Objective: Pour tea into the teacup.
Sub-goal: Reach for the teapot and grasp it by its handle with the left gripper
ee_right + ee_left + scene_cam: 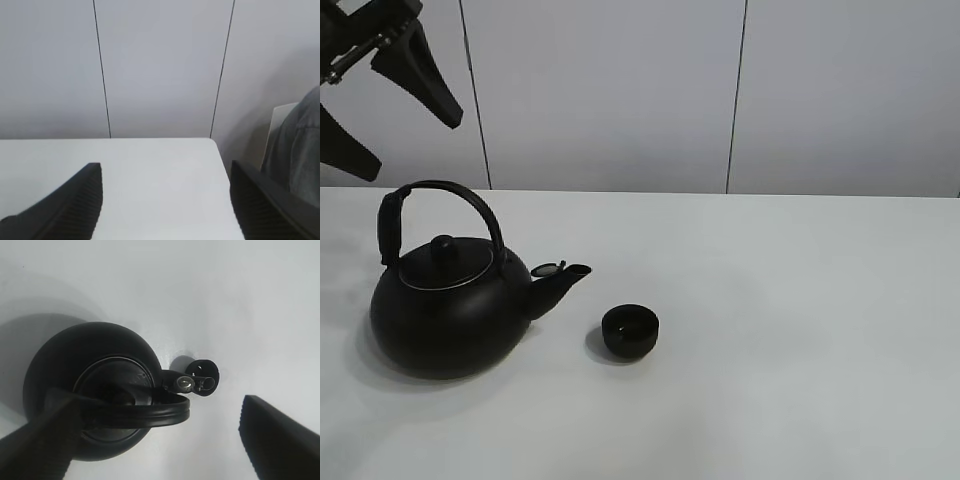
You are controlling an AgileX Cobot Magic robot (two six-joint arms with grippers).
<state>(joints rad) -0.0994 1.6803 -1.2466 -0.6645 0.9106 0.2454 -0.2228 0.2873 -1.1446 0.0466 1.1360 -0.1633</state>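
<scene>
My left gripper (412, 145) hangs wide open high above the big round black kettle (445, 320) with its arched handle, gripping nothing and touching nothing. Its wrist camera looks straight down on the kettle's lid and handle between the spread fingers. My right gripper (165, 170) is spread just as wide and empty, with the end of the white table (800, 330) and a pale panelled wall showing between its fingers. The small round matte-black handleless teacup (630, 330) stands upright on the table just beside the kettle's spout tip, apart from it, on the kettle's right.
</scene>
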